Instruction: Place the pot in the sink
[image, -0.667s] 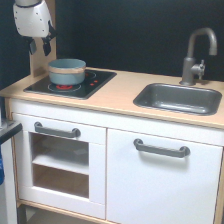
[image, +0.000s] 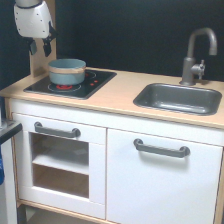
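On the exterior view's left, upper corner: arm head, white casing, with the pincer (image: 39, 46) hanging below it. Two short dark fingers point downward, a visible gap between them; nothing is held. Position: above and to the exterior view's left of the pot, clear of it, not touching.

Pot (image: 67, 71): blue-grey, tan band near the rim, upright, standing on the hob (image: 95, 82), over a red ring at the hob's left part. Not yet lifted.

Hob: flat black panel set into the tabletop (image: 120, 97), left portion.

Sink (image: 179, 98): dark grey basin sunk into the tabletop, at the exterior view's right, well apart from the pot. Nothing visible inside it.

Tap (image: 196, 56): grey curved spout, standing behind the sink, outlet over the basin's rear edge.

Below: white cabinet front, two grey handles (image: 161, 148).

Task status, as judged: approach step; grasp not begun.

Risks, as judged:
- Pot is wide and short; a descent off-centre would put a finger on the rim instead of astride the wall, tipping or pushing the pot across the smooth hob.
- A thin grip on the wall could let the pot swing or slip during the long carry across the tabletop.
- Tap stands tall beside the drop zone; a high or rearward path could strike the spout.
- Releasing short would catch the basin's near rim and leave the pot tilted.
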